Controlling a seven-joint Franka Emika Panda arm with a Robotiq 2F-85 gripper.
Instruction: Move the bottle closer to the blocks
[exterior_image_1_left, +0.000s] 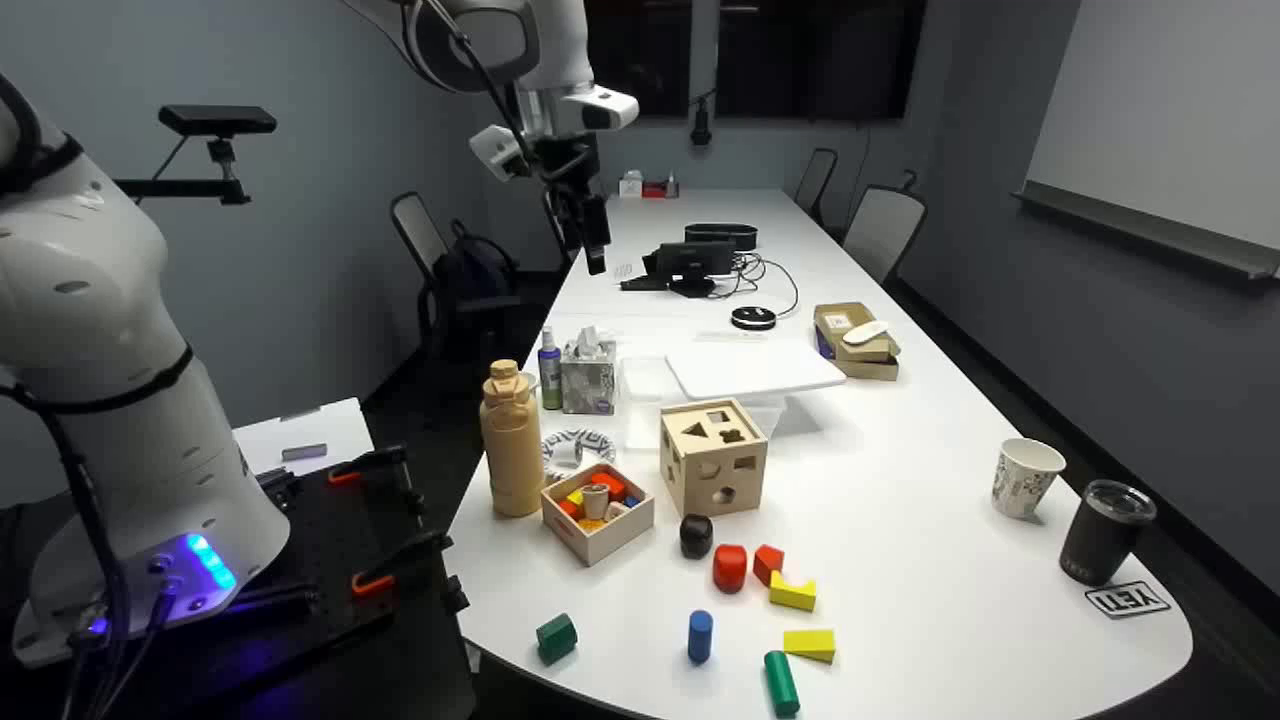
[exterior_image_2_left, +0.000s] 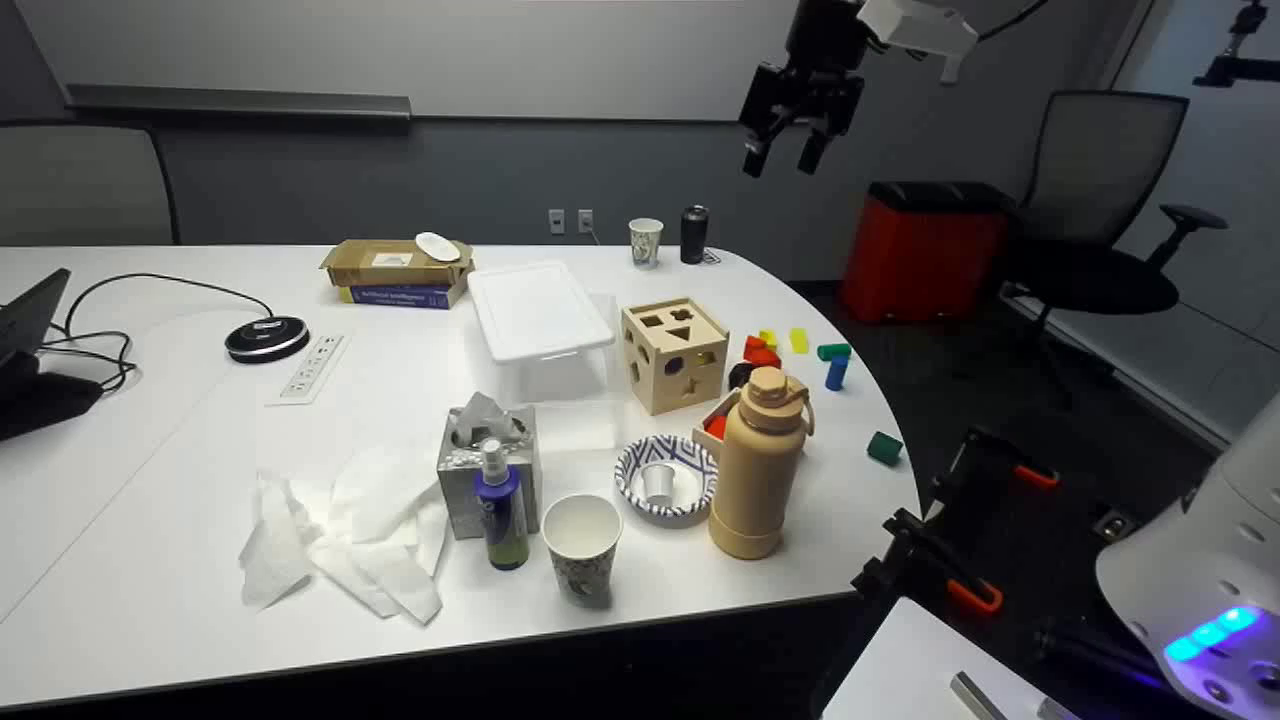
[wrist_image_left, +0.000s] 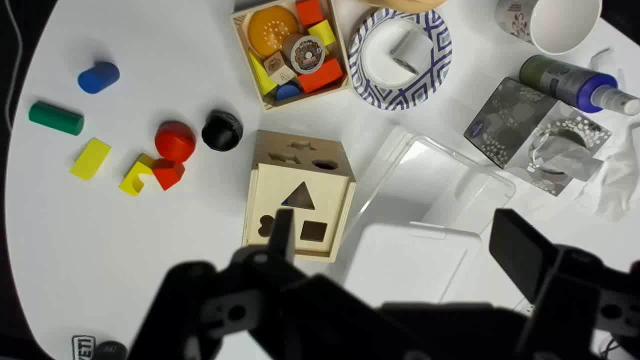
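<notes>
My gripper (exterior_image_2_left: 781, 165) hangs spread and empty, so I should centre it over the bottle (exterior_image_1_left: 513, 447), upright just beside the wooden tray (exterior_image_1_left: 618, 532), then carry that level toward the loose blocks (exterior_image_1_left: 730, 568).

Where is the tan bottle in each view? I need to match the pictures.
In an exterior view: the bottle stands left of centre, just below mid-height.
In an exterior view: the bottle stands right of centre, in the lower half.
In the wrist view: only a strip of the bottle, at the top edge, right of centre.
Shared landmark: the patterned bowl, close beside it in all three.
</notes>
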